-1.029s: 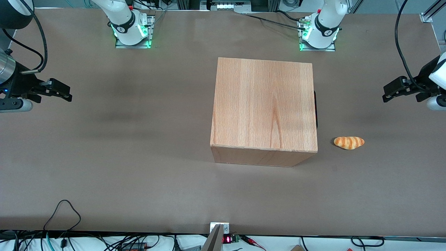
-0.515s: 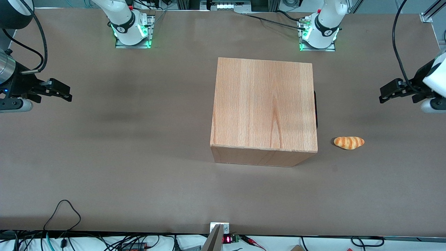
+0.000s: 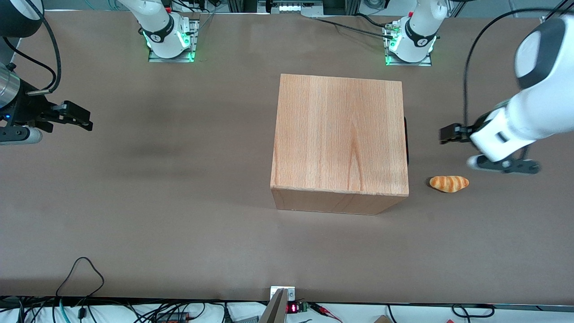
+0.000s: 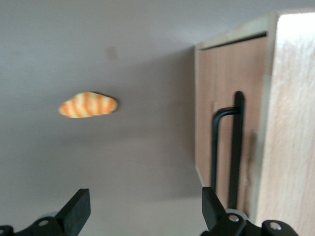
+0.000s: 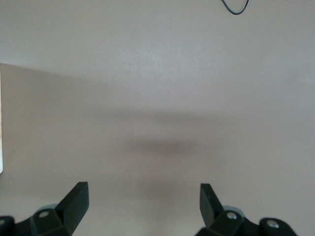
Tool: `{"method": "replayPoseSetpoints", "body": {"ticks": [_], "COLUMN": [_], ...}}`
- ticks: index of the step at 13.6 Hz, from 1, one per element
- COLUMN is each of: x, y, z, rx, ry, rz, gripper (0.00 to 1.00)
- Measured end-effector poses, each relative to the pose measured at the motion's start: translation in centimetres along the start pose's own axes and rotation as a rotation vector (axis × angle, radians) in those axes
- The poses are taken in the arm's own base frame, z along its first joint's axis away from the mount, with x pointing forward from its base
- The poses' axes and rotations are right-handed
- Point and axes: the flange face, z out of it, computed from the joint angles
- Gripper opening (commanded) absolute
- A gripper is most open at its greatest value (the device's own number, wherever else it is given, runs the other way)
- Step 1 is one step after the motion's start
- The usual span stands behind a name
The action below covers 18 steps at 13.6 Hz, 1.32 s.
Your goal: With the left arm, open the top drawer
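Note:
The wooden cabinet (image 3: 339,139) stands mid-table. In the front view its top hides the drawer fronts; only a sliver of the black bar handle (image 3: 406,139) shows at the side facing the working arm. The left wrist view shows the top drawer's pale-wood front panel (image 4: 224,93), shut, with the black bar handle (image 4: 237,147). The left arm (image 3: 529,112) reaches in high, and its gripper (image 3: 445,134) hangs in front of the drawer face, apart from the handle. In the left wrist view the gripper (image 4: 145,211) is wide open and empty.
A striped toy croissant (image 3: 449,183) lies on the brown table in front of the cabinet's drawer side, a little nearer the front camera than the gripper; it also shows in the left wrist view (image 4: 88,104). Cables lie along the table's near edge.
The left arm has swung in from the table's end toward the cabinet and come lower. Its gripper now sits much closer to the drawer face. Cabinet and croissant have not moved.

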Motion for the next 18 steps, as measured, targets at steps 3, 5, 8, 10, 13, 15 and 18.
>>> {"method": "replayPoseSetpoints", "body": {"ticks": [3, 5, 8, 10, 13, 15, 18], "x": [2.0, 2.9, 3.6, 3.8, 3.8, 3.9, 4.1], "y": [0.1, -0.3, -0.9, -0.7, -0.4, -0.3, -0.1], "z": [4.3, 6.1, 7.5, 7.9, 8.1, 8.4, 9.5], "rx": [-0.041, -0.086, -0.137, -0.161, -0.188, -0.189, -0.189], "ry": [-0.073, -0.1, -0.125, -0.132, -0.137, -0.143, -0.171], "rz": [-0.003, -0.017, -0.035, -0.036, -0.036, -0.035, -0.032], "gripper": [1.0, 1.0, 1.0, 1.0, 1.0, 1.0, 1.0]}}
